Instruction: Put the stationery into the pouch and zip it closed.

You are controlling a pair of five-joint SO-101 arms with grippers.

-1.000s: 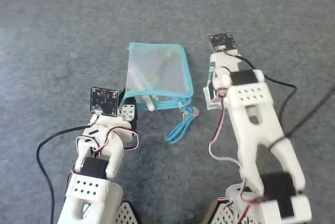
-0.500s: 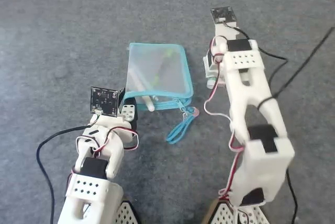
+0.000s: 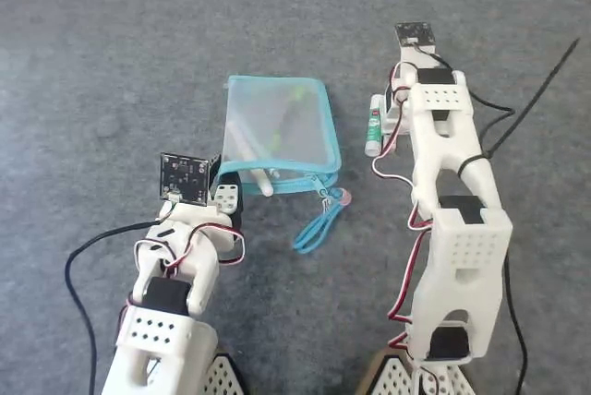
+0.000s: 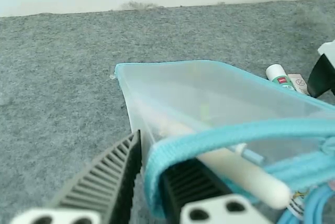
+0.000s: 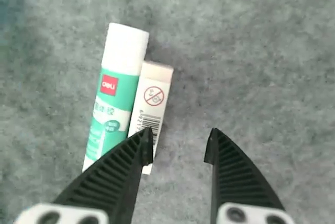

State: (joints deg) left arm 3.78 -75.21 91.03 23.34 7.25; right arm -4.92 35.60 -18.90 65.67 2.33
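Observation:
A clear pouch [image 3: 277, 135] with teal trim lies mid-table, holding pens; a white pen [image 3: 262, 181] pokes out of its open near edge. My left gripper [image 4: 152, 153] is shut on that teal zipper edge [image 4: 220, 137], at the pouch's near-left corner [image 3: 231, 194]. A green-and-white glue stick [image 5: 116, 96] and a small white eraser [image 5: 152, 110] lie side by side on the carpet right of the pouch [image 3: 373, 127]. My right gripper [image 5: 179, 139] hangs open just over them, one finger above the eraser's end, nothing between its fingers.
The pouch's blue wrist strap [image 3: 319, 224] and pink zipper pull [image 3: 343, 197] trail toward the arms' bases. Grey carpet [image 3: 111, 90] covers the table, with a white wall edge at the far side. Cables run beside both arms.
The right arm has stretched out away from its base, its wrist moving farther back, and the glue stick now shows beside it. The left arm and the pouch have kept still.

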